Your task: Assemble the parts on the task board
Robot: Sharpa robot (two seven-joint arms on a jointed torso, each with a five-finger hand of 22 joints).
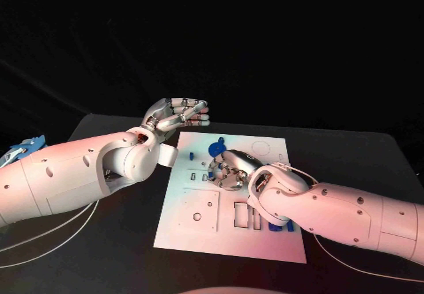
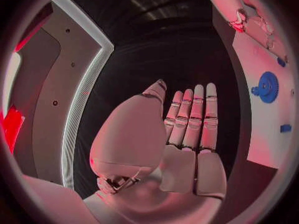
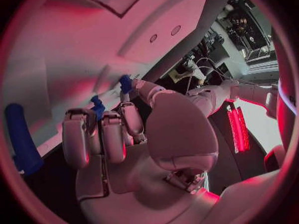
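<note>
Fingers (image 3: pixel 127 122) of the right hand (image 1: pixel 231 170) curled down over the middle of the task board (image 1: pixel 199 233), tips on small blue parts (image 3: pixel 97 107) there; whether anything is actually pinched, cannot tell. Left hand (image 1: pixel 177 114) up off the far left corner of the board, fingers (image 2: pixel 198 114) straight and side by side, holding nothing. Blue gear (image 1: pixel 215 147) flat on the board, just beyond the right hand. More blue pieces (image 1: pixel 281 226) near the board's right edge, beside the right forearm. Black counter (image 1: pixel 106 251) underneath.
</note>
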